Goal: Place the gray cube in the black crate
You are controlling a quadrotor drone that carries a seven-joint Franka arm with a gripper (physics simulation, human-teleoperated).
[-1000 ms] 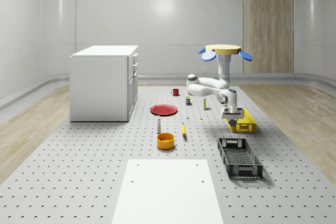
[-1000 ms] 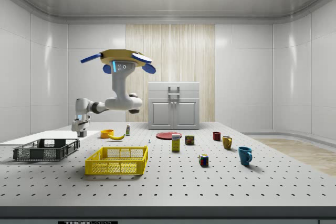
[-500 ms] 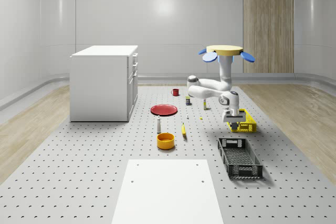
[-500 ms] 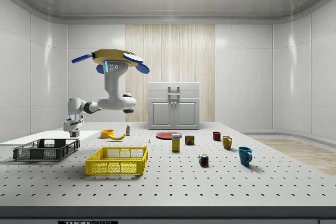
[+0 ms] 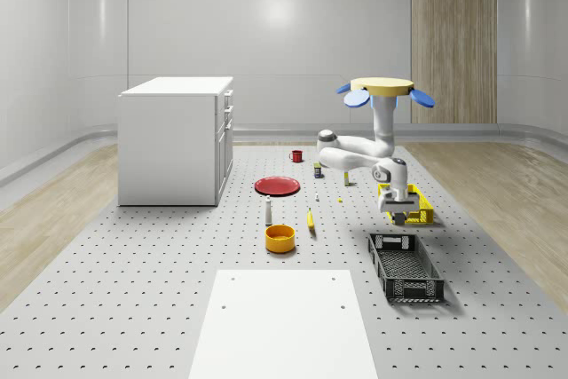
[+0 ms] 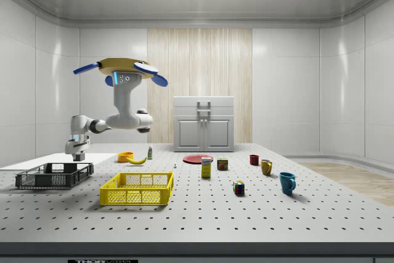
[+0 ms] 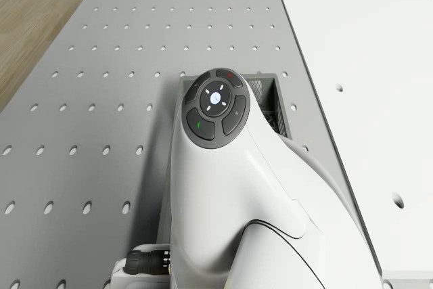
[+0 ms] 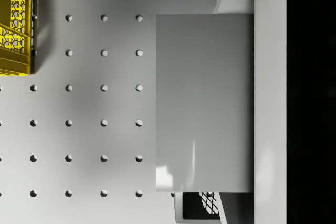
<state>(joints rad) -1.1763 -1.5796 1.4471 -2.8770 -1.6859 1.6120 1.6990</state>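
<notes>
I hover above the table with my claw (image 5: 398, 211) closed on the gray cube (image 8: 205, 103) — the cube sits pinched between my fingers, held in the air. The black crate (image 5: 406, 265) lies just ahead and below, its near end almost under my claw, its long axis running away from me toward the white board (image 5: 284, 321) side — I judge a short advance, then release
</notes>
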